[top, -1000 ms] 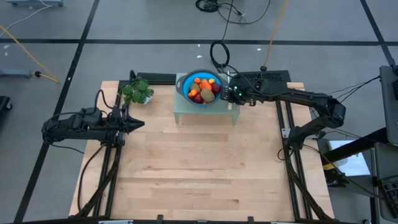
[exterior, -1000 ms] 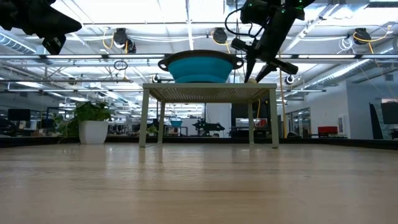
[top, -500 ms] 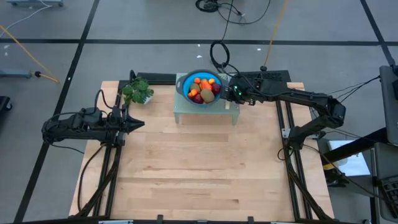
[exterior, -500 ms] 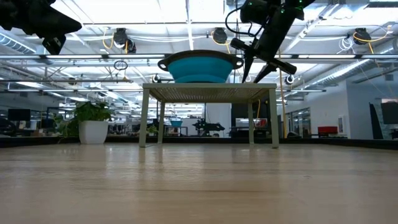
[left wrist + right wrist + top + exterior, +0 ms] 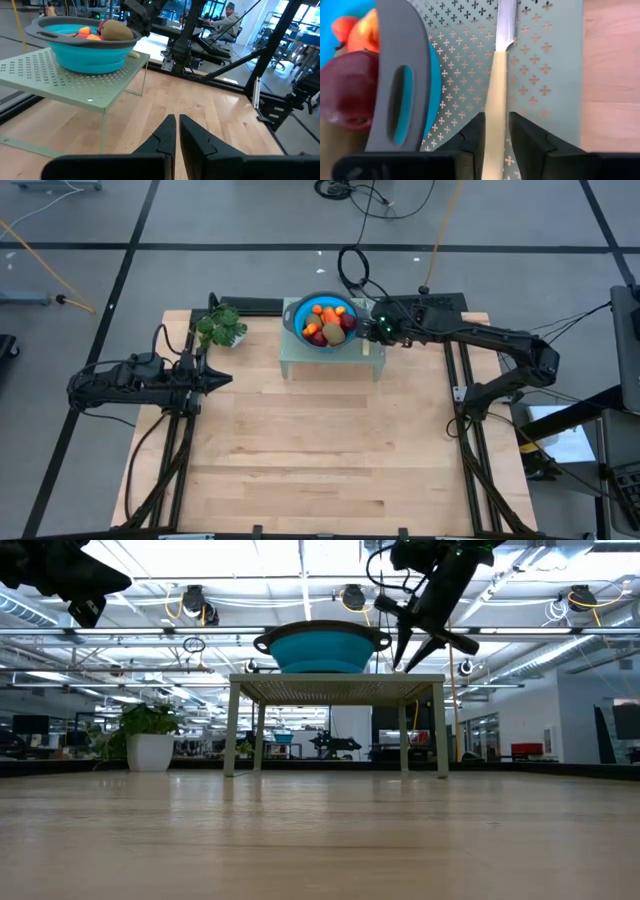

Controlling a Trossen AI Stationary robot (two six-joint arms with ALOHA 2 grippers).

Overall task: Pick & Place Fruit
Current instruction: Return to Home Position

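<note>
The fruit (image 5: 330,322) fills a blue bowl (image 5: 323,323) with a grey rim, which stands on a pale green perforated stand (image 5: 300,360) at the table's far middle. A brown kiwi (image 5: 117,30) tops the pile, with orange and dark red pieces (image 5: 347,90) beside it. A slim knife (image 5: 496,100) with a yellow handle lies on the stand, right of the bowl. My right gripper (image 5: 372,332) is above the stand's right part, slightly open over the knife. My left gripper (image 5: 222,380) waits shut at the table's left. My right gripper has let go of the knife's yellow handle (image 5: 496,107), which lies below its two fingers (image 5: 472,135). It comes slanting down from the table's right. The blade (image 5: 505,25) and the handle lie on the stand.
A green leafy plant (image 5: 220,328) stands at the table's far left, near my left arm. The bowl's grey handle (image 5: 400,75) is close beside my right gripper's fingers. The wide wooden tabletop (image 5: 320,450) spreads in front of the stand.
</note>
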